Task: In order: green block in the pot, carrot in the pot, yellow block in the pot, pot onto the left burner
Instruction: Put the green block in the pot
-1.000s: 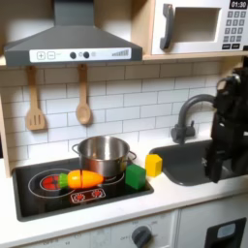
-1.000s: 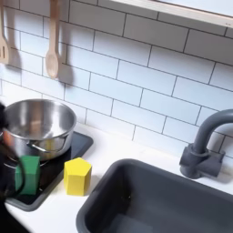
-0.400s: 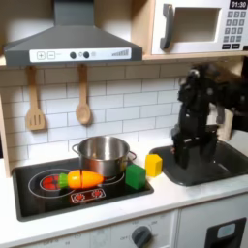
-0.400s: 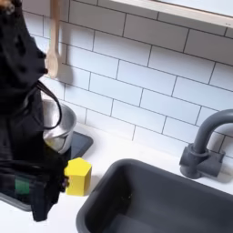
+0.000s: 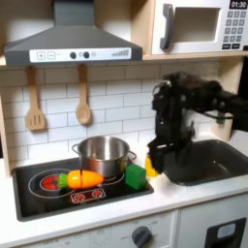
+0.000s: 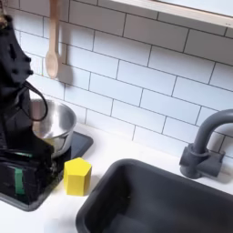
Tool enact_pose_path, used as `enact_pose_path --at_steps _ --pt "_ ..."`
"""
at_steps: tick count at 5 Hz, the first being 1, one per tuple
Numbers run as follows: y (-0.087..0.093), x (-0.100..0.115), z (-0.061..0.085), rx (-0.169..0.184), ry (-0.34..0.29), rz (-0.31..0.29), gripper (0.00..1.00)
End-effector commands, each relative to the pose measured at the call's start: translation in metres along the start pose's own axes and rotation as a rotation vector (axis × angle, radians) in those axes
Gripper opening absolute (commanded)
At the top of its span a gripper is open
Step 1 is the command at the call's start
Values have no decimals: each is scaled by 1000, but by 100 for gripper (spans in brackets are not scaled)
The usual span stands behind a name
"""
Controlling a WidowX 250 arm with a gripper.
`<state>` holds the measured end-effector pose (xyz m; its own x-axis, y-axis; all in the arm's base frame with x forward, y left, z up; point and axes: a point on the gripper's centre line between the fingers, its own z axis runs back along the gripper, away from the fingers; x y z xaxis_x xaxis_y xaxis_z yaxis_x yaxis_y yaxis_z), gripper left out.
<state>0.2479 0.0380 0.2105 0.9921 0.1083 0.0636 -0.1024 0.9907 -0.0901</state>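
The dark arm half hides the yellow block (image 5: 151,165) beside the green block (image 5: 136,176), pot (image 5: 103,153) and carrot (image 5: 80,178) on the cooktop, and I can't tell how its blurred fingers (image 5: 158,165) stand.

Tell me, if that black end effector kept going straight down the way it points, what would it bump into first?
Probably the yellow block or the counter beside it. The end effector hangs right above it, though depth is unclear.

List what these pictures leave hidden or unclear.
- Gripper jaws: blurred in the first exterior view, open or shut unclear.
- Yellow block: mostly covered by the arm there.
- Pot: the arm hides its near side in the second exterior view.
- Green block: only a sliver shows.
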Motion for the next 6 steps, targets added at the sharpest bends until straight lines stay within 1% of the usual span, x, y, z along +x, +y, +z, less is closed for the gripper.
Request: enact_pose_path --at_steps 1,2,3,4,5,6 --pt "28 39 -30 29 27 22 100" --pt "27 61 -39 34 37 -5 100" --pt "31 77 -37 43 21 -7 100" --pt "34 84 -39 40 12 3 100" --pt "33 88 -42 38 11 2 100" --pt "30 90 -38 42 2 -3 100"
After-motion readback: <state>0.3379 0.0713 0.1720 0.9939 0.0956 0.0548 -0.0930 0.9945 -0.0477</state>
